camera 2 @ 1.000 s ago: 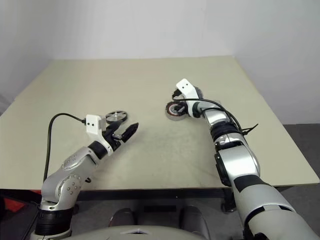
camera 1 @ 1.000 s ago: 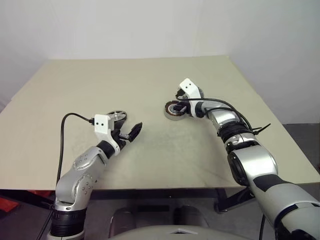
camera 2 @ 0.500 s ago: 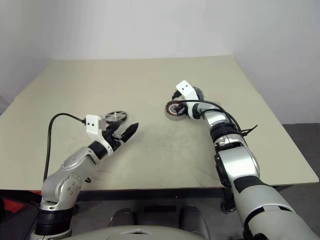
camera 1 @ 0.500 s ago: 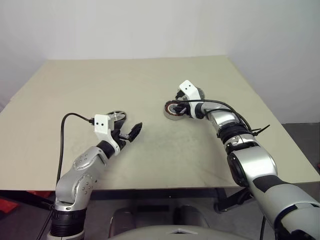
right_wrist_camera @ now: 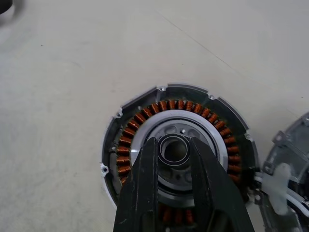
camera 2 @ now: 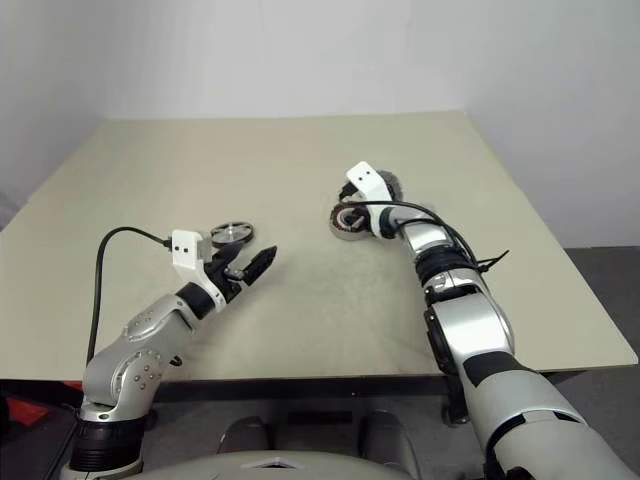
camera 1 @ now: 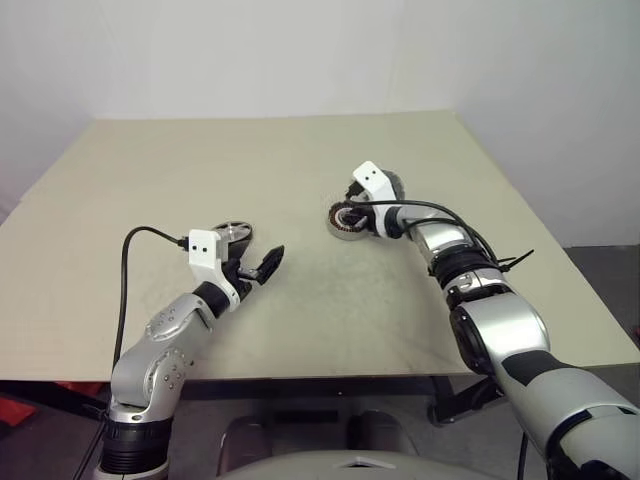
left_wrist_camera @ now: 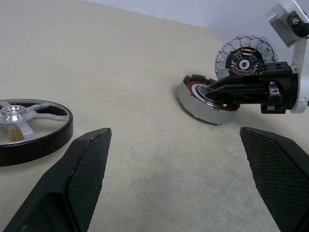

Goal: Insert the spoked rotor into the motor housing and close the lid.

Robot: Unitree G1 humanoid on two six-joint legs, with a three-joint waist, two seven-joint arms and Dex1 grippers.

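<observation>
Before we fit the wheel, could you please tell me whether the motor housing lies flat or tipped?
Tipped: in the left wrist view the motor housing has one edge lifted off the table, with the right hand gripping its central hub.

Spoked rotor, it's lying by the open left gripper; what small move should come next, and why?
Probably swing the left gripper toward the spoked rotor to grasp it: its jaws stand wide open, the rotor lies flat on the table beside it, and the right gripper grips the motor housing by its hub.
</observation>
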